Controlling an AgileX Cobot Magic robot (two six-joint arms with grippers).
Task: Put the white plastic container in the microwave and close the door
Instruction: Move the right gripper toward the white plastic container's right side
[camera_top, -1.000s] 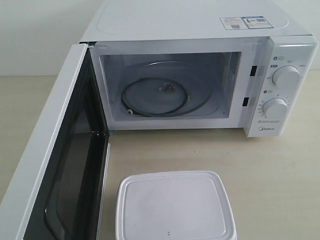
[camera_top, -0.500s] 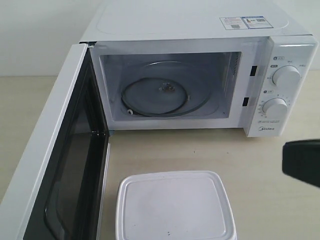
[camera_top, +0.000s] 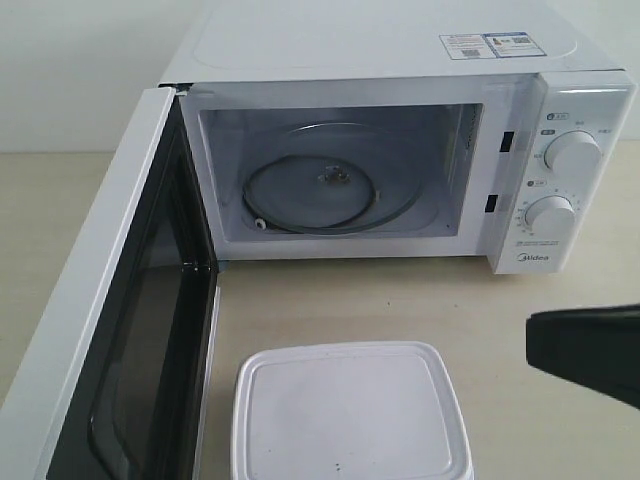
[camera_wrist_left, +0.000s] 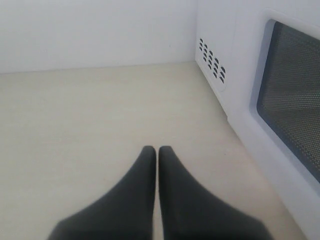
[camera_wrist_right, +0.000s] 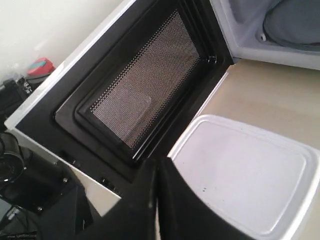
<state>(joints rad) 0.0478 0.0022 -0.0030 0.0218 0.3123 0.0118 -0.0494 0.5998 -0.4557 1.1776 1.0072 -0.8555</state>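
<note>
The white plastic container (camera_top: 350, 412) sits lidded on the table in front of the microwave (camera_top: 400, 150), whose door (camera_top: 110, 330) stands swung wide open to the left. Inside lies the glass turntable (camera_top: 335, 190). My right gripper (camera_wrist_right: 157, 162) is shut and empty, hovering over bare table to the right of the container (camera_wrist_right: 245, 172); its dark body (camera_top: 590, 345) enters the exterior view at the right edge. My left gripper (camera_wrist_left: 156, 150) is shut with nothing held, above bare table outside the door (camera_wrist_left: 292, 100).
Two round knobs (camera_top: 572, 152) sit on the microwave's right panel, a sticker (camera_top: 485, 44) on its top. Vent holes (camera_wrist_left: 212, 59) mark the microwave's side. Dark equipment and a red object (camera_wrist_right: 40, 66) lie beyond the door's far edge.
The right gripper has come in from the right edge of the exterior view and moved further left toward the container. Nothing else has moved.
</note>
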